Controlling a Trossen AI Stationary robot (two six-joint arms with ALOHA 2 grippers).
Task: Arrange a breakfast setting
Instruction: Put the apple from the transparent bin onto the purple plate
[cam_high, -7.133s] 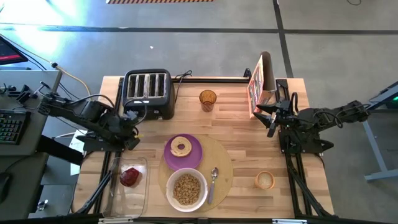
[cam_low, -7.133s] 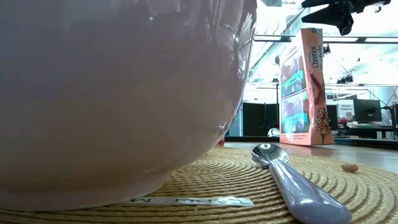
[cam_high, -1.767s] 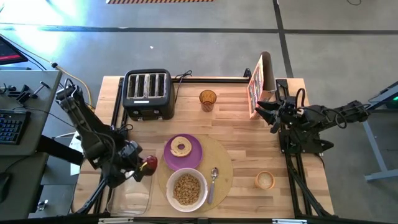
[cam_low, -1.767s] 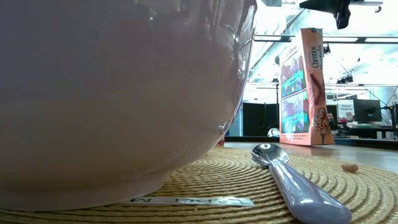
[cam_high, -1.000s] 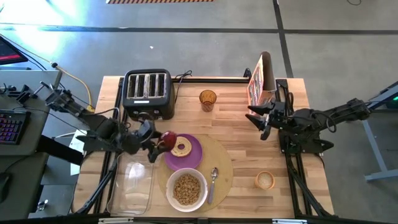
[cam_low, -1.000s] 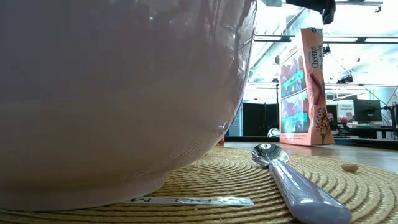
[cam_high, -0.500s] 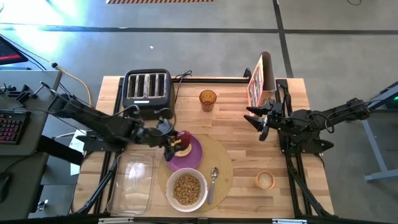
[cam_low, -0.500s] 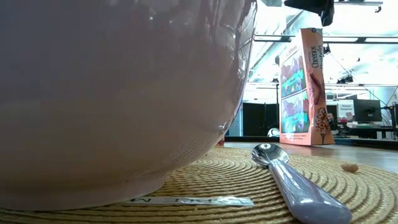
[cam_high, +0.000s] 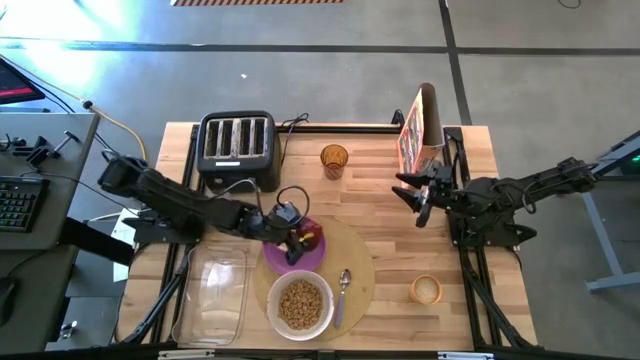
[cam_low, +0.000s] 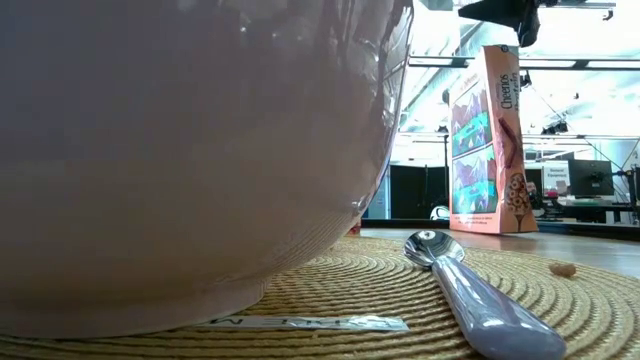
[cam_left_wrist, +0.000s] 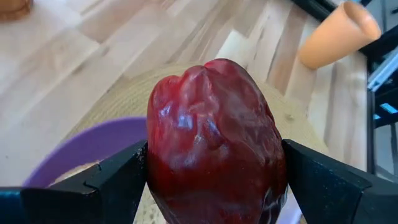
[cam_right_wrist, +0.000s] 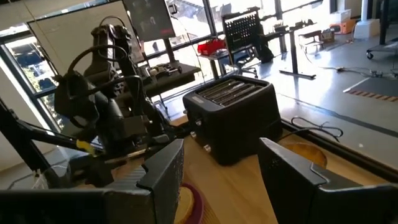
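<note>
The dark red food piece (cam_left_wrist: 214, 143) sits between the fingers of my left gripper (cam_high: 303, 241), which is shut on it over the small purple plate (cam_high: 276, 256). The plate lies on the round tan placemat (cam_high: 355, 262). The gripper hides most of the bagel. The white bowl (cam_high: 300, 305) of brown cereal stands on the placemat's near part, with the metal spoon (cam_high: 343, 290) to its right. My right gripper (cam_high: 415, 195) hovers open and empty in front of the cereal box (cam_high: 420, 135). My left gripper pinches the dark red food piece between its two fingers, one finger (cam_left_wrist: 118, 180) on each of two opposite sides (cam_left_wrist: 158, 168). The arm reaches in from the table's left. The piece is over the plate's right part; whether its underside touches anything is hidden.
A black four-slot toaster (cam_high: 238, 150) stands at the far left, an amber cup (cam_high: 334, 160) beside it. A clear plastic container (cam_high: 212, 300) lies near left. A small tan cup (cam_high: 426, 290) sits near right. Bare wood lies between the placemat and my right gripper.
My left gripper has carried the red piece toward the table's right, from the clear container to over the plate's right part.
</note>
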